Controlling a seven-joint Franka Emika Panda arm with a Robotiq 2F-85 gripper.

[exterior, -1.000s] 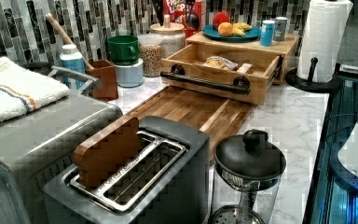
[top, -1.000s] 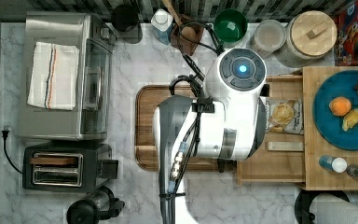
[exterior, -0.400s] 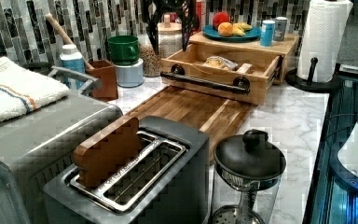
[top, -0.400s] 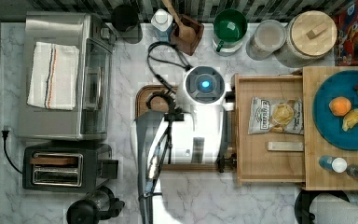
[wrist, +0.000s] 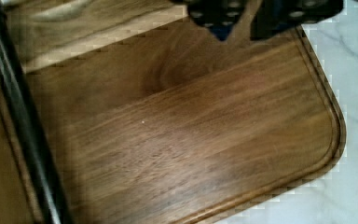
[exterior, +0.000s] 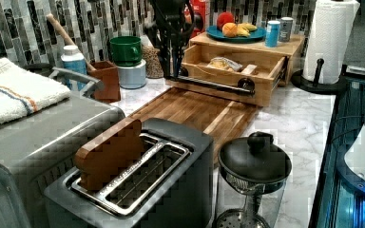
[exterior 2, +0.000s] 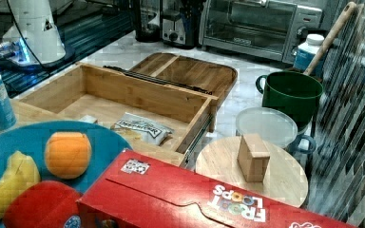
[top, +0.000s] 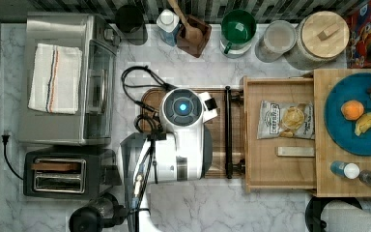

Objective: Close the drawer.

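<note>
Now, against the moment before, the arm (top: 181, 140) has slid toward the top view's left, off the drawer's front and over the dark cutting board (top: 220, 145). The drawer (top: 270, 169) has not shifted: it stands pulled out from under the wooden top (top: 321, 183), its black bar handle (top: 228, 133) above the board's edge. In the left view the gripper (exterior: 171, 52) hangs just beside that handle; in the wrist view its fingers (wrist: 214, 14) stand a little apart with bare board between them.

Across the white marble counter (top: 232, 208), from the top view's left, we see a toaster oven (top: 63, 116) with a striped towel (top: 55, 77), a toaster (top: 58, 174), then the board and drawer. A tiled backsplash (exterior: 24, 28) runs behind.

A snack bag (top: 285, 120) lies in the drawer, its print too small to read. The red box (exterior 2: 237, 204) reads "FROOT LOOPS".
</note>
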